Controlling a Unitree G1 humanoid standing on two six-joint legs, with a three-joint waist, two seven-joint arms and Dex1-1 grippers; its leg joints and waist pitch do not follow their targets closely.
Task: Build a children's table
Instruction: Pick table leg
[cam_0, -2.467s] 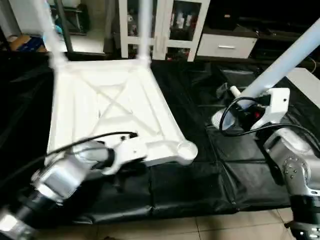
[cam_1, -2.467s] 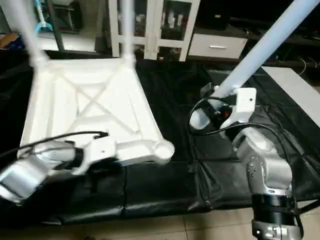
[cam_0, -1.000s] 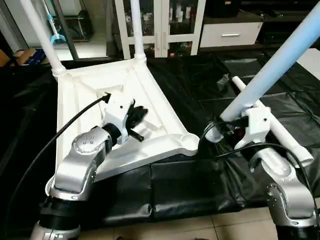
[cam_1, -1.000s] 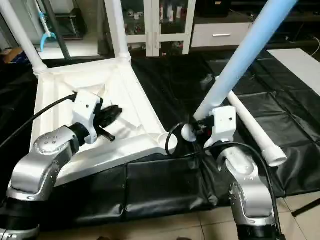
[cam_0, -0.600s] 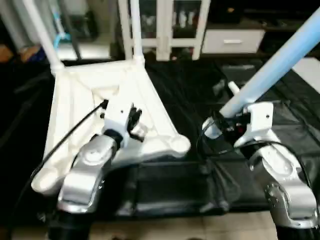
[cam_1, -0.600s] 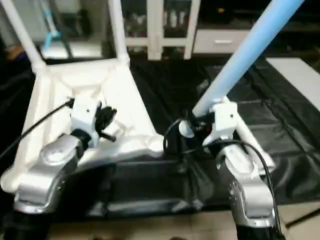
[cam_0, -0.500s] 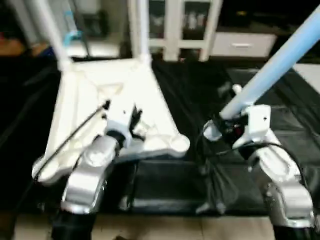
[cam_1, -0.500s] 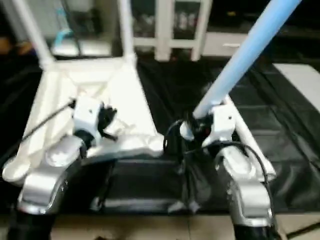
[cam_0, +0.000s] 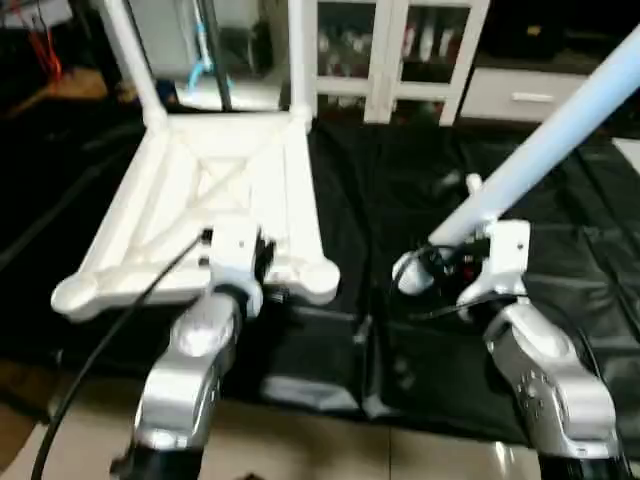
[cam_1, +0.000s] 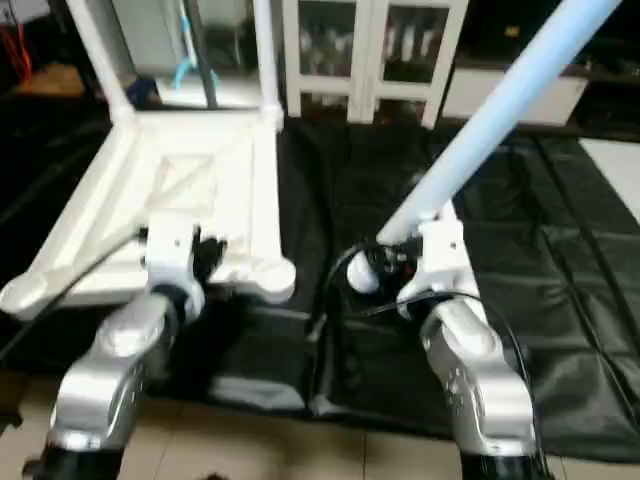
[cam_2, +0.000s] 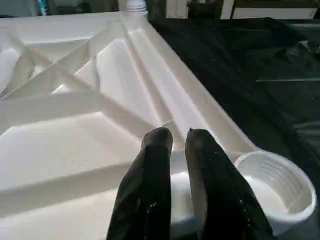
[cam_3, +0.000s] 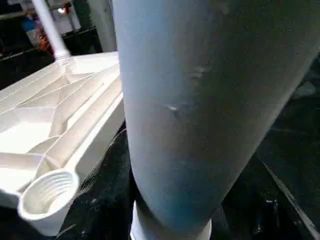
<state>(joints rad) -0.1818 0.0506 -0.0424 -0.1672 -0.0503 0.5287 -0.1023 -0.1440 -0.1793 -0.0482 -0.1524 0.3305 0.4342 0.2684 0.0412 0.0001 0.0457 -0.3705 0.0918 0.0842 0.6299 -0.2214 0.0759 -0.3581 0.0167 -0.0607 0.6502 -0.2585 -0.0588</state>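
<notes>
— How do the arms sit?

— Both silver forearms reach forward and down. The left gripper (cam_2: 175, 136) hovers over the near right part of the upturned table (cam_0: 230, 180), just short of its near right socket (cam_0: 318, 280). Its jaws are all but together, a thin slit between the black fingers (cam_2: 155, 150), nothing in them. A black cable (cam_0: 130, 300) runs along that arm.

— And the right?

— The right gripper (cam_0: 455, 262) is clamped on a leg (cam_0: 560, 120) near its thick end. The leg slants up and away to the right, its far end cut off by the frame. Its near end hangs over the black sheet (cam_0: 400, 200), right of the table and apart from it.

— Where is the table?

— On the black sheet, left of centre, ribbed underside up. Two legs stand in its far corners, one left (cam_0: 128, 50) and one right (cam_0: 300, 50), both cropped at the top. The near left socket (cam_0: 75, 293) is bare.

— Anything hard to read?

— The right jaws themselves: in the right wrist view the held leg covers them. A white tube end (cam_0: 472, 183) peeks out beside the held leg; what lies behind it is hidden. Whether the left fingers touch the table I cannot tell.

— What do the wrist views add?

— The left one shows ridges inside the near right socket and the ribs up close. The right one shows that socket from the other side, with the black sheet between it and the leg.
</notes>
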